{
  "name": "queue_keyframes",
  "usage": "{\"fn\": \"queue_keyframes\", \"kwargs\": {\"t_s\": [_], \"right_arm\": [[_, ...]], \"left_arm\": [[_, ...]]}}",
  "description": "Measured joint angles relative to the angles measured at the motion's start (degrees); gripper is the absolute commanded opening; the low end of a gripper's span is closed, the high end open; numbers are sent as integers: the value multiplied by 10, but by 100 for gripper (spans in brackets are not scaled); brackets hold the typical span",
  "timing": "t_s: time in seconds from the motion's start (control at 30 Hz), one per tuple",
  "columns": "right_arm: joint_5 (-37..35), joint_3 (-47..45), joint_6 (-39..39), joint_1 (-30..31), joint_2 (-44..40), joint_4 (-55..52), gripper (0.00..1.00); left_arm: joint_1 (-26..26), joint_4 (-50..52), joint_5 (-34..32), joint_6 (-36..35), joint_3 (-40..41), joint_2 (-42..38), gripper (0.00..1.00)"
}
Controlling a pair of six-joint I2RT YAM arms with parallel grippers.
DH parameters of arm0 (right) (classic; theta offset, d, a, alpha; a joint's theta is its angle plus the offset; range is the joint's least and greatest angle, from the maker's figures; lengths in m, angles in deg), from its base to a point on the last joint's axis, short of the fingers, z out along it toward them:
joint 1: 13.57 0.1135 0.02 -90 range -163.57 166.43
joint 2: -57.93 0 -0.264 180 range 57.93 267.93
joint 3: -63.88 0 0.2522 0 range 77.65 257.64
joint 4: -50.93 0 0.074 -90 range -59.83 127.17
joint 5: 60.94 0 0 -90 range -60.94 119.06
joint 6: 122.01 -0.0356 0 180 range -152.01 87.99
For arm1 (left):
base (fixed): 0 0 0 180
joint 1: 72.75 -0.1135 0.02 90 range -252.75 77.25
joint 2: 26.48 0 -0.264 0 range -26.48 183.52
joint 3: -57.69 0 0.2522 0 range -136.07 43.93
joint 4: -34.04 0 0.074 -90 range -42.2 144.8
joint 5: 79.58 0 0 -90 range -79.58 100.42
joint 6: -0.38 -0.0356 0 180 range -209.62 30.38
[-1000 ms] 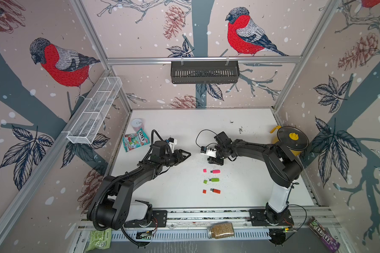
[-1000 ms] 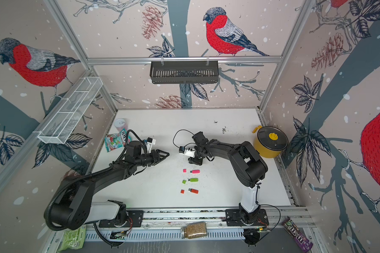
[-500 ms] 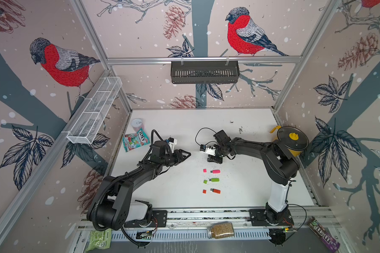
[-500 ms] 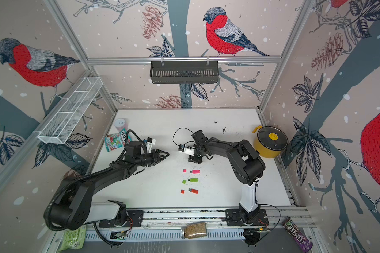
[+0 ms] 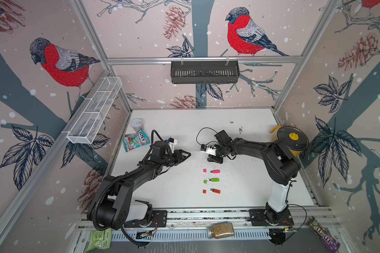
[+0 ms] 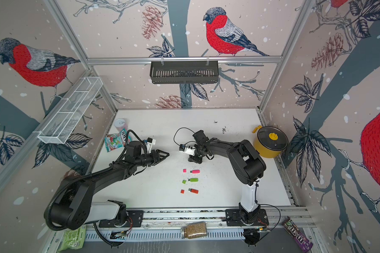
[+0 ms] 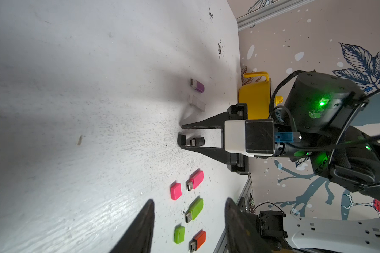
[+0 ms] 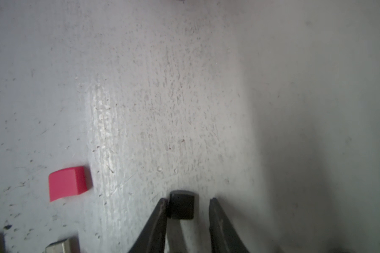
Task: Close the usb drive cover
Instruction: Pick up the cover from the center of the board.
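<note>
A black USB cap (image 8: 181, 204) lies on the white table (image 5: 173, 131) between the fingertips of my right gripper (image 8: 188, 200). It touches one finger, and a gap shows at the other, so the gripper is open. The black drive (image 7: 196, 141) lies just behind the cap, plug towards it, inside the same jaws (image 7: 180, 135). In both top views the right gripper (image 5: 214, 158) (image 6: 194, 159) points down at the table and hides both pieces. My left gripper (image 5: 185, 154) (image 7: 189, 221) hovers open and empty to the left.
Pink (image 5: 215, 171), green (image 5: 214, 180) and orange (image 5: 215, 191) drives lie in a column, each with its loose cap to the left. A purple drive (image 7: 197, 85) and a white drive (image 7: 196, 102) lie beyond the right gripper. A yellow pot (image 5: 291, 140) stands right, a candy bag (image 5: 135, 140) left.
The right gripper's jaws have narrowed a little around the black cap. The left arm has not moved.
</note>
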Motion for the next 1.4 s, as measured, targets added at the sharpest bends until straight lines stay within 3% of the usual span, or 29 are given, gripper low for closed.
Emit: {"fn": "queue_keyframes", "kwargs": {"t_s": [0.5, 1.4], "right_arm": [[3, 0, 15, 3, 0, -3, 33], [9, -9, 17, 10, -5, 3, 21]], "left_arm": [[0, 0, 0, 0, 2, 0, 51], [0, 0, 0, 0, 1, 7, 51]]}}
